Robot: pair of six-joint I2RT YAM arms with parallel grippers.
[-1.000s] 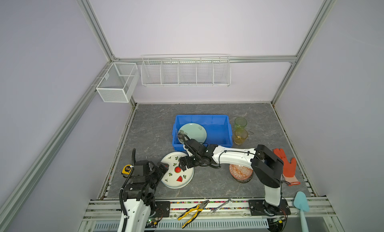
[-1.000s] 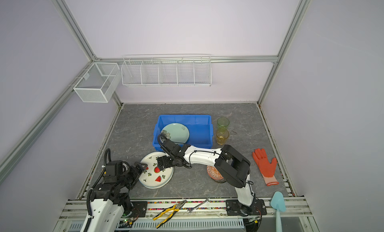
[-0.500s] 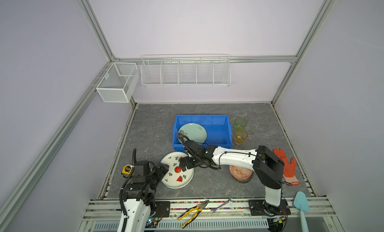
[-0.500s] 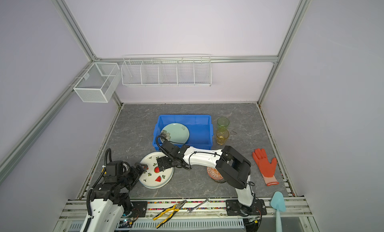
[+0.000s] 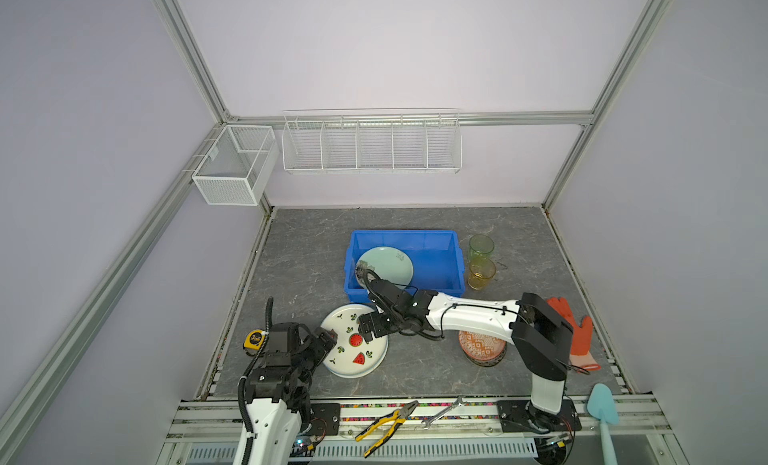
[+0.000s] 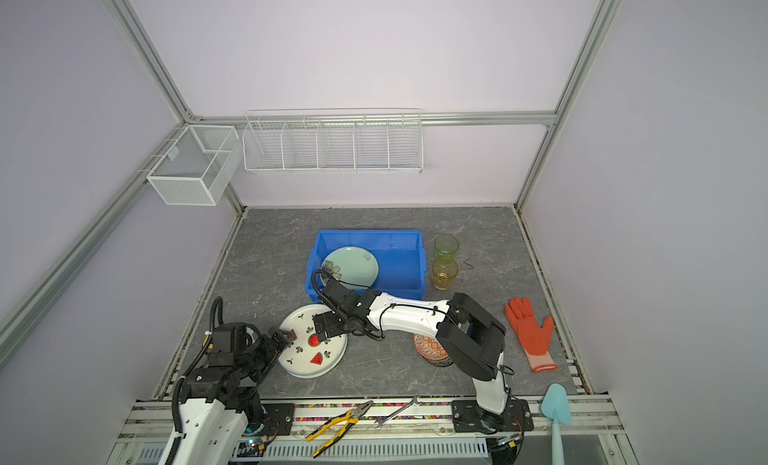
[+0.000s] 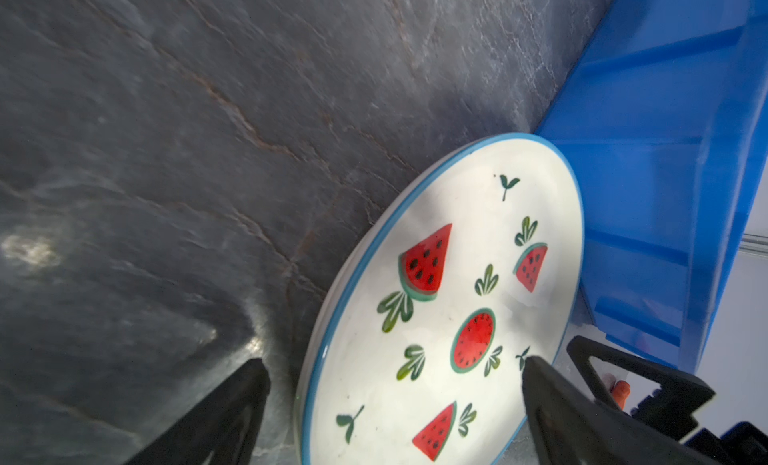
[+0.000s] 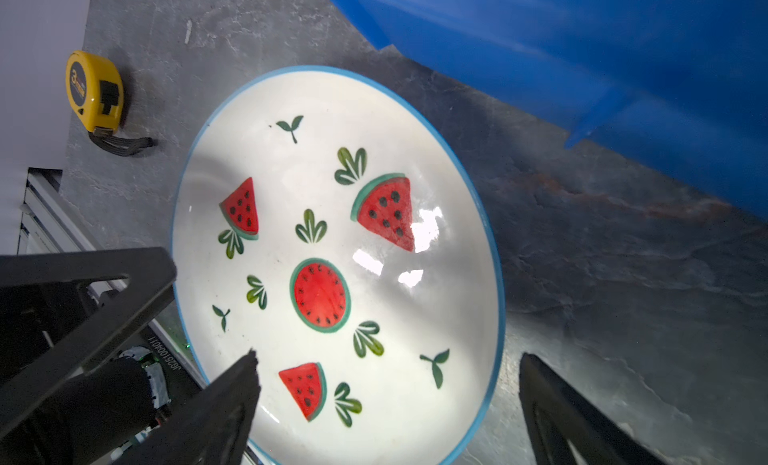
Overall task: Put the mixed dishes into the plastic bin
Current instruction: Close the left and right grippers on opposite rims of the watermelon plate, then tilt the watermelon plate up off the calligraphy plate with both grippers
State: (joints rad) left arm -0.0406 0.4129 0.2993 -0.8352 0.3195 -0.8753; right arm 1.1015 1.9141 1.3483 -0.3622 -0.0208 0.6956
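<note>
Tabletop (image 5: 311,255), watermelon plate (image 5: 353,361) between left end effector (image 5: 328,339), right end effector (image 5: 369,329)

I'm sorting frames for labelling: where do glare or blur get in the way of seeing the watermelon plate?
Right wrist view: white glare patches on the watermelon plate beside a slice; the blue bin is smeared. Left wrist view: plate sharp, table soft with bright spots. Both top views: even light, no glare on it.
</note>
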